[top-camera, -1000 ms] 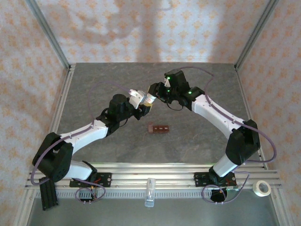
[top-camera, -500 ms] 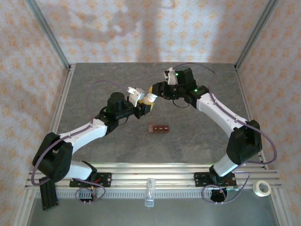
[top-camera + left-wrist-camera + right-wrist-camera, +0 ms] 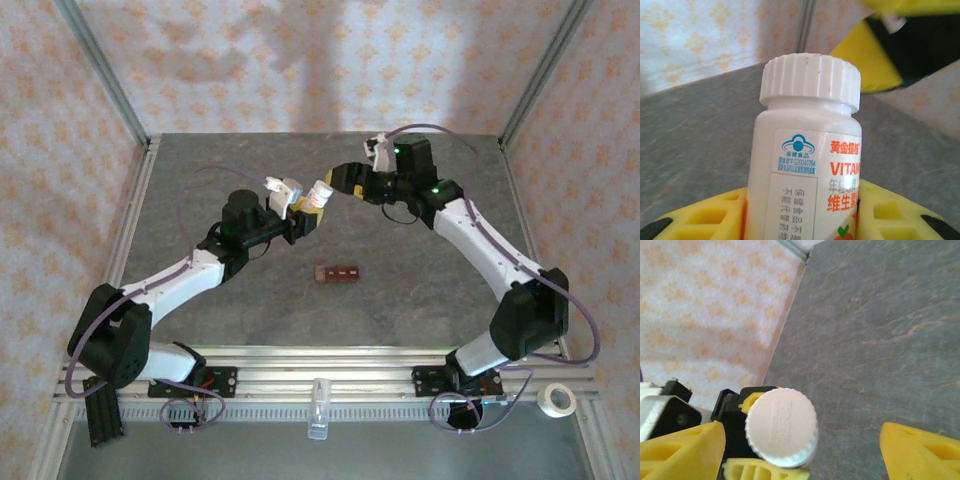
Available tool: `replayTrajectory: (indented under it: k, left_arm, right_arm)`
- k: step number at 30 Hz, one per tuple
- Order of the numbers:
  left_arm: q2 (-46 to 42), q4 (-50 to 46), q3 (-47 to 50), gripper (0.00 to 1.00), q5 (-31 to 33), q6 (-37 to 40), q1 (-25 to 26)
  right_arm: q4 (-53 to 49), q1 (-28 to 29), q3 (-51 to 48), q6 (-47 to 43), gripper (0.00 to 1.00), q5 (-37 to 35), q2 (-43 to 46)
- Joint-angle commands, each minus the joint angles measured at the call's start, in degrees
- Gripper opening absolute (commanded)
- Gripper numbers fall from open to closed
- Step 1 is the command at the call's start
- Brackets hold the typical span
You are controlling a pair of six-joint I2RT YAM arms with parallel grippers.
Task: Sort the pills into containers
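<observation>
My left gripper (image 3: 303, 213) is shut on a white vitamin bottle (image 3: 810, 150) and holds it raised above the table. Its ribbed white cap (image 3: 810, 80) is on, and it points towards my right gripper (image 3: 345, 184). That gripper stands open just off the cap (image 3: 781, 425), its yellow fingers (image 3: 680, 450) spread wide to either side without touching it. The containers (image 3: 338, 272), a short reddish-brown strip of joined compartments, lie on the grey table in front of both grippers. The pills are out of view.
A clear tube (image 3: 318, 408) lies on the front rail between the arm bases. A roll of white tape (image 3: 556, 400) sits at the front right corner. Metal frame posts (image 3: 100, 75) and patterned walls close in the table at the back and sides.
My right gripper has opened off the bottle's cap and drawn back up and to the right. The left gripper still holds the bottle and has shifted slightly towards the back.
</observation>
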State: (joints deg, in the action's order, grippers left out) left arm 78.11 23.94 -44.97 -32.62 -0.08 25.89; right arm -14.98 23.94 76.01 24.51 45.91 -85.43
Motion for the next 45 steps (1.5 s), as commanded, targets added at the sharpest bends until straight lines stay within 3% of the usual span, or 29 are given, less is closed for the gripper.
replayTrajectory:
  k: [1, 7, 20, 34, 39, 45]
  left_arm:
    - [-2.0, -6.1, -2.0, 0.0, 8.3, 10.3, 1.7]
    - [-1.3, -7.5, -2.0, 0.0, 14.9, 16.3, 3.8]
    - [0.9, -7.1, -3.8, 0.0, 15.2, 16.7, 5.4]
    - [1.8, -6.0, -4.2, 0.0, 15.2, 14.3, 5.8]
    - [0.9, -5.7, -4.9, 0.0, 11.3, 11.8, 5.7]
    - [-1.0, 0.7, -4.7, 0.0, -2.4, 1.1, 2.9]
  right_arm:
    - [-4.8, -0.2, 2.2, 7.9, 0.81, -8.8, 1.4]
    - [-6.5, 1.0, 3.4, 16.6, 0.81, -13.7, -0.3]
    - [-6.7, 6.7, 6.4, 18.4, 0.8, -16.4, -6.1]
    - [-3.8, 7.6, 3.7, 17.9, 0.41, -14.3, -6.1]
    - [-1.3, 6.2, 2.5, 11.3, 0.38, -12.2, -4.7]
    - [9.6, 0.4, -3.2, 1.2, 0.4, 1.2, -1.4]
